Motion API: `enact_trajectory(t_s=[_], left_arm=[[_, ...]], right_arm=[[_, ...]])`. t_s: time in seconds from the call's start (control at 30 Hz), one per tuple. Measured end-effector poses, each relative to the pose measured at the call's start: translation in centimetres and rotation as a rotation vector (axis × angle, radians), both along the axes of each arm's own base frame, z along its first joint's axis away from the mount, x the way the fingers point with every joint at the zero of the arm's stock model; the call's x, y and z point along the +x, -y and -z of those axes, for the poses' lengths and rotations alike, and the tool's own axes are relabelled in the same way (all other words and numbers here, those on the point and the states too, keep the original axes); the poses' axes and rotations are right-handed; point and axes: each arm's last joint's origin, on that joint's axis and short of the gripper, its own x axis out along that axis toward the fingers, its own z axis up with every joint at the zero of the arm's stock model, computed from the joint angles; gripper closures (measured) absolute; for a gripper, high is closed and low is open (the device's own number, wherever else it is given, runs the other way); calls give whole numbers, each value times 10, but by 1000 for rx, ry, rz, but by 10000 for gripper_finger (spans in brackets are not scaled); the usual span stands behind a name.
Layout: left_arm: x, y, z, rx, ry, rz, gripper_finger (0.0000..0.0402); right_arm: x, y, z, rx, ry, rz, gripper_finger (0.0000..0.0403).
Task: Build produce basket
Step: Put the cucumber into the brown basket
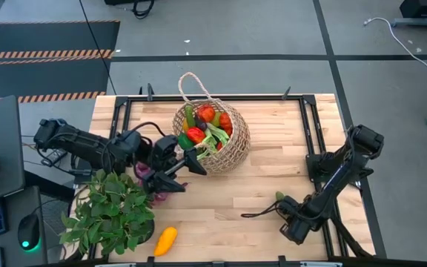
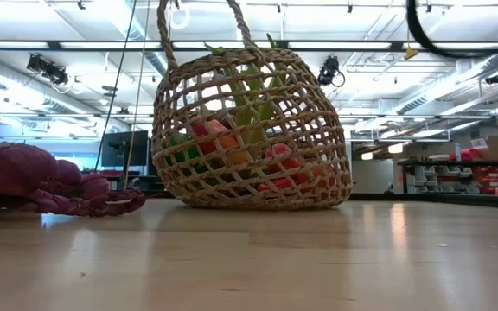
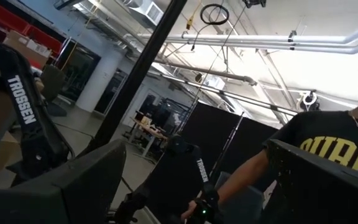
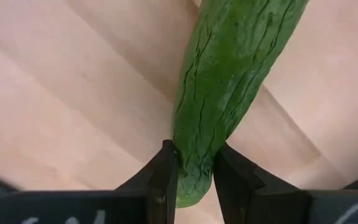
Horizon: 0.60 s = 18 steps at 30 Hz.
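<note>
The tan open-weave basket (image 1: 224, 144) (image 2: 249, 130) stands on the table's far middle, holding red, orange and green produce (image 1: 204, 126). My left gripper (image 1: 186, 169) is open beside the basket's near-left wall, tipped upward toward the room. My right gripper (image 1: 282, 202) (image 4: 194, 168) is near the table's near right and is shut on a green cucumber (image 4: 229, 81). A purple string (image 1: 156, 178) (image 2: 41, 181) lies left of the basket. A yellow squash (image 1: 166, 239) lies by the near edge. My left gripper has one finger (image 1: 199, 157) close to the basket's wall; whether it touches, I cannot tell. My right gripper pinches the cucumber's rounded end (image 4: 194, 177) between its two fingers. The cucumber runs on past the fingertips, in line with them, over the tabletop; whether it rests there I cannot tell.
A leafy potted plant (image 1: 110, 211) fills the table's near-left corner, close on the near side of my left arm. Black frame rails (image 1: 310, 133) run along the table's sides. Bare wood (image 1: 228, 200) lies between the basket and the near edge. A person in a black shirt (image 3: 328, 149) stands beyond the table.
</note>
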Motion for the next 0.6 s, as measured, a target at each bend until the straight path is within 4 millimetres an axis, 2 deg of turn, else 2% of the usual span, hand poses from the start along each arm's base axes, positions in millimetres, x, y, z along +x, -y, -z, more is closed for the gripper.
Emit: enact_trajectory(t_s=[0.13, 0.4, 0.6], left_arm=[[-1, -5, -2, -15, 9, 5, 5], [-9, -25, -15, -27, 87, -19, 5], [-20, -39, -25, 32, 143, 15, 5]], right_arm=[[14, 8, -24, -29, 51, -28, 315], [46, 43, -105, -181, 309, 68, 316], [71, 74, -142, -199, 396, 39, 316]])
